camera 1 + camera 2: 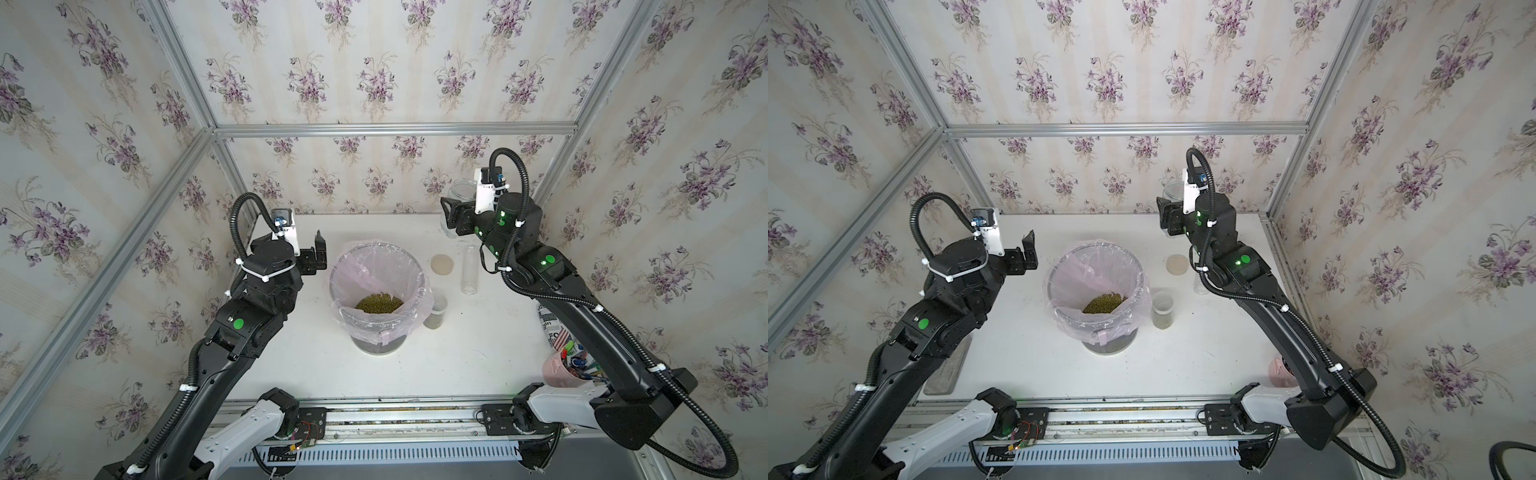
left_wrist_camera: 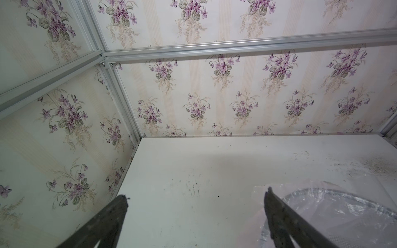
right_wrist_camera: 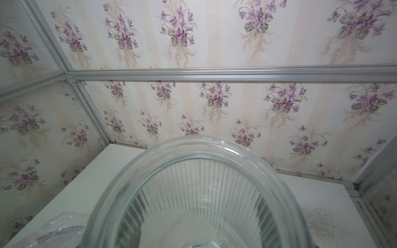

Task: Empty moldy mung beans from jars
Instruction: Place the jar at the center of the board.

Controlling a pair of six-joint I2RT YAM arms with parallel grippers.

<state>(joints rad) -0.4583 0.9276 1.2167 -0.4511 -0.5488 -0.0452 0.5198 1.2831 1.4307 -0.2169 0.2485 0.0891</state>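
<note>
My right gripper (image 1: 455, 210) is shut on a wide ribbed clear jar (image 1: 460, 190) held above the table's back right. In the right wrist view this jar (image 3: 199, 182) shows an open mouth and nothing inside. The mung beans (image 1: 378, 302) lie heaped in the lined bin (image 1: 376, 249) at the middle. Right of the bin stands a small jar (image 1: 437, 309) with green beans at its bottom. A tall narrow clear jar (image 1: 469, 270) looks empty, and a tan lid (image 1: 441, 264) lies beside it. My left gripper (image 1: 318, 253) hangs open and empty left of the bin, its fingers (image 2: 277, 214) wide apart.
A printed can (image 1: 550, 328) and a pink cup of pens (image 1: 569, 365) stand at the front right under my right arm. A grey slab (image 1: 946, 370) lies at the front left. Powdery residue (image 3: 322, 225) covers the back right corner. Papered walls close three sides.
</note>
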